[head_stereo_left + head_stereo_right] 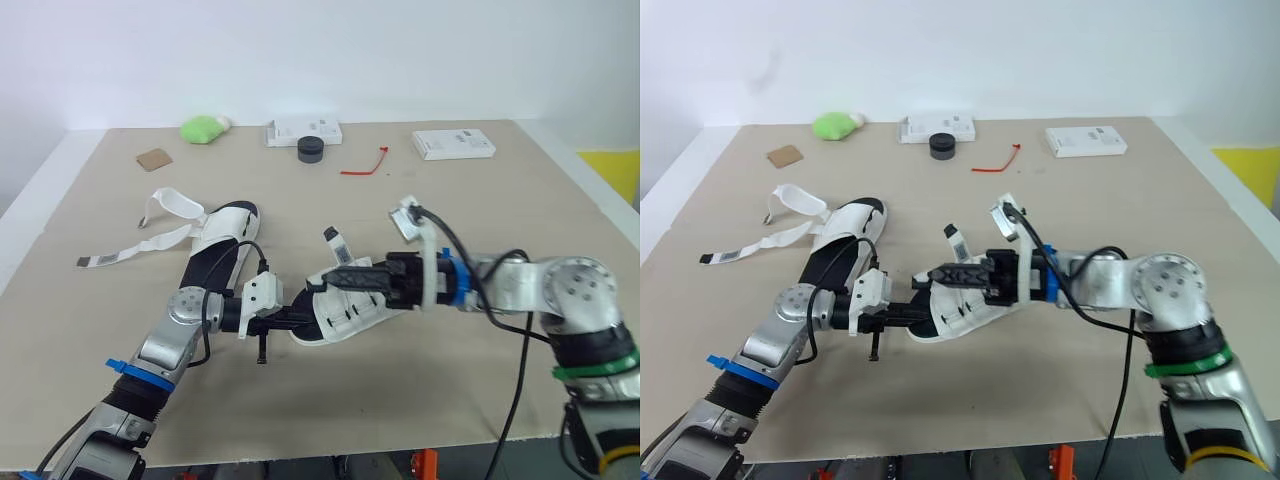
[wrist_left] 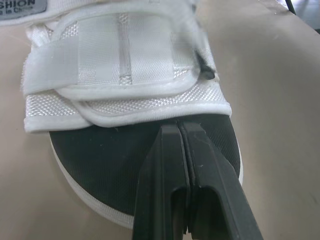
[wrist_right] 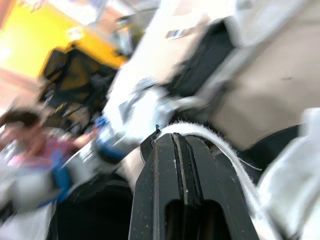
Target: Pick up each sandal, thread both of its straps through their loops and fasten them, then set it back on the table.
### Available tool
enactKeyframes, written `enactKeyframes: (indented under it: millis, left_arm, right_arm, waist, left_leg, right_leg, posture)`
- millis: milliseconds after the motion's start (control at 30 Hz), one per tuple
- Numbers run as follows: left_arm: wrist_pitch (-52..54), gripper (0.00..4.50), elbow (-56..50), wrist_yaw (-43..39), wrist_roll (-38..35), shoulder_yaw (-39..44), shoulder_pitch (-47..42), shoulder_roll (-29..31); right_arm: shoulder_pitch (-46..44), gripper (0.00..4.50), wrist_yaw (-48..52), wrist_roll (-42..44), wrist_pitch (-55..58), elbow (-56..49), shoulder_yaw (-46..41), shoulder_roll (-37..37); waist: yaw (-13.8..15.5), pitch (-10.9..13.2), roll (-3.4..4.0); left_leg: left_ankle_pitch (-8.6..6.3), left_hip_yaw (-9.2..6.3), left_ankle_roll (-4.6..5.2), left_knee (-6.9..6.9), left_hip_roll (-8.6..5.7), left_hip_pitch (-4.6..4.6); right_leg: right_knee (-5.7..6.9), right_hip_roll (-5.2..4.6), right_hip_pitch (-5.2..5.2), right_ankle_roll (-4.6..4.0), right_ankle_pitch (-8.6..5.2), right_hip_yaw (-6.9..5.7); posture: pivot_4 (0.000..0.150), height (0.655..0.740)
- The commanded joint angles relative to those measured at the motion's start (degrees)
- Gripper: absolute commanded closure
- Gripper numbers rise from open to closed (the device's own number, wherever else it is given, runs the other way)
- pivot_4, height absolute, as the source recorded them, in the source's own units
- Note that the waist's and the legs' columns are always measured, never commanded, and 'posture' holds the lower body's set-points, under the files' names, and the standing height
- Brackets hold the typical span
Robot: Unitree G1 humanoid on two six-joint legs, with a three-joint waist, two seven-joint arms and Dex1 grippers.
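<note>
Your table [image 1: 450,340] holds two white sandals: the far sandal [image 1: 222,235], its straps loose, lies just beyond the near sandal [image 1: 350,312] on its left. Your left gripper [image 2: 178,127] has its fingers pressed together with nothing between them, tips over the near sandal's black footbed. Your right gripper [image 3: 172,137], reaching in from that sandal's right, is clamped on its white strap [image 3: 217,141].

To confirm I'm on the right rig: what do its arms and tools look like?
Both arms are silver-grey metal with round joints and loose black cables. The left arm has a blue band; the right arm has blue and green bands. Each wrist carries a white mount. The left tool and right tool each have two black fingers.
</note>
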Motion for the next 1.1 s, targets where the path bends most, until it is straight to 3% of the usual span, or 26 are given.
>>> enactKeyframes:
  millis: [33,233,467,900,1100]
  left_arm:
    - [2.5,4.5,4.1,0.9,4.2,-3.1,2.4,0.6]
    - [2.6,4.5,3.3,1.2,4.0,-3.1,3.4,1.2]
    - [2.6,4.5,3.6,1.4,3.9,-3.2,3.0,1.1]
    - [2.7,4.5,3.7,1.4,3.8,-3.2,2.6,1.2]
    - [2.7,4.5,3.7,1.4,3.7,-3.2,2.6,1.3]
  right_arm:
    - [-1.0,4.44,-10.7,1.8,-2.2,3.2,-0.7,3.0]
    - [-1.4,4.44,-24.0,1.8,-7.4,7.9,-4.8,7.5]
    - [-2.9,4.44,-20.3,1.8,-2.3,6.1,-12.9,13.4]
    - [2.1,4.44,-35.5,-0.5,-4.9,10.6,-9.7,11.6]
    - [3.1,4.44,-36.1,-0.5,-3.3,10.1,-7.3,11.1]
  waist:
    - [0.1,0.0,0.01]
    - [0.0,-0.1,0.01]
    - [-0.1,0.0,0.05]
    - [-0.1,-0.1,0.08]
    - [-0.1,-0.2,0.15]
  left_leg:
    - [0.05,-0.01,0.09,0.0,-0.01,-0.04]
    - [0.08,0.05,0.14,0.02,0.01,0.06]
    - [0.25,0.08,0.41,0.01,0.1,0.07]
    - [0.31,0.2,0.52,-0.03,0.11,0.05]
    - [0.31,0.19,0.52,-0.02,0.11,0.08]
  right_leg:
    - [0.0,-0.01,0.0,0.02,0.03,0.0]
    - [0.0,-0.03,0.07,-0.01,0.11,0.03]
    - [0.0,0.03,0.02,-0.1,0.34,0.02]
    - [0.0,-0.04,-0.05,-0.16,0.42,0.02]
    - [0.0,-0.03,-0.01,-0.16,0.42,0.02]
  posture:
    - [0.15,0.74]
    - [0.15,0.74]
    - [0.15,0.74]
    - [0.15,0.74]
    - [0.15,0.74]
